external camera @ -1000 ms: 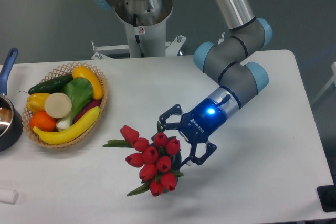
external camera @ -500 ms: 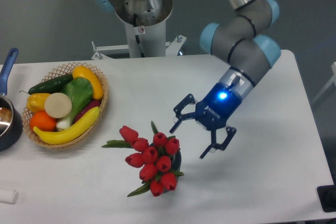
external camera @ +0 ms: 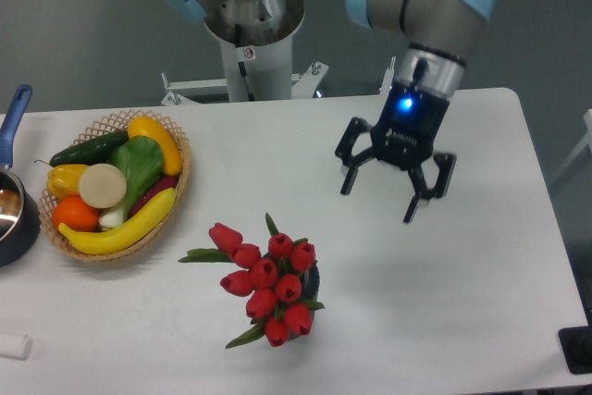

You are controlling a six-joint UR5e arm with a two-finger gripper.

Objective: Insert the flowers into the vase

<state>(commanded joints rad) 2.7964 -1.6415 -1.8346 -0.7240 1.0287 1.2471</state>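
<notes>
Camera shows gripper (external camera: 393, 193) released, lettering unreadable, apart from flowers (external camera: 265, 281) in vase (external camera: 312, 281).

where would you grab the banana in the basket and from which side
Grip the banana across its middle from above. It lies on top at the basket's near edge, its curved length exposed. The open gripper would likely straddle its narrow width.

White table (external camera: 277, 154); grey wall (external camera: 83, 25)
</notes>
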